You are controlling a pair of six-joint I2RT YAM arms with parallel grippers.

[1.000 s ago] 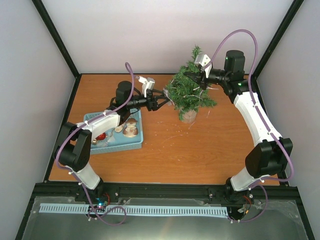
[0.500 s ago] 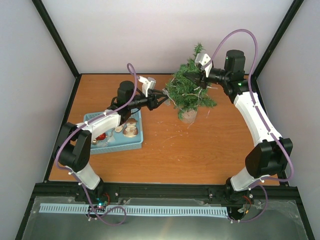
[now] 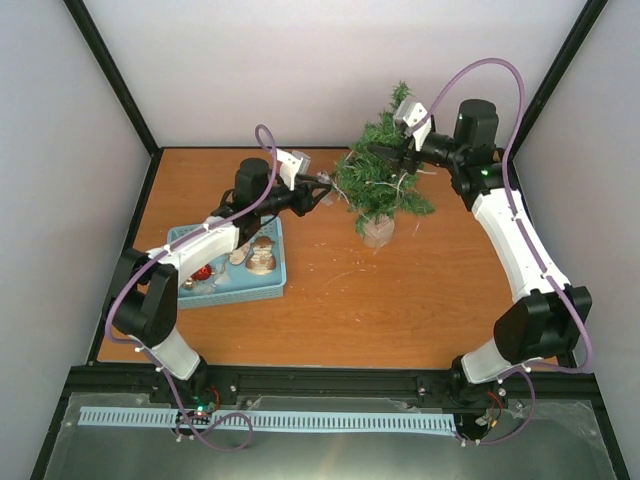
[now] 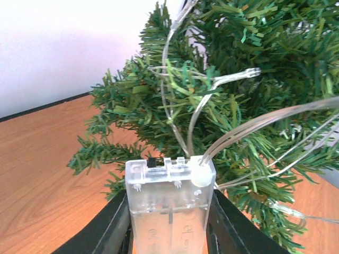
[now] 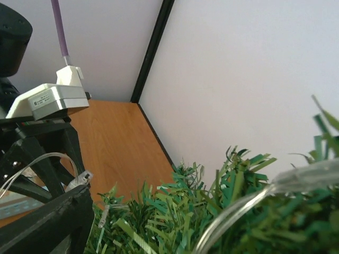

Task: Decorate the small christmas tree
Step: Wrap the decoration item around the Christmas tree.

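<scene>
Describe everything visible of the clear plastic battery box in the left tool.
The clear rectangular plastic battery box is see-through, with moulded seams, embossed marks and a small black switch on its top edge. It stands upright, clamped between the left tool's two black fingers, one on each side. A thin clear light wire leaves a whitish round plug at its top right corner and loops into the small dark green christmas tree just behind it. It is held off the orange-brown wooden table.

The small christmas tree (image 3: 378,185) is made up of bristly, matt green plastic needles, through which a glossy, clear-sheathed light wire (image 4: 265,124) is strung. The battery box (image 4: 169,203) is moulded in smooth transparent plastic, and the table (image 3: 400,300) is surfaced in smooth, faintly sheened wood grain.
</scene>
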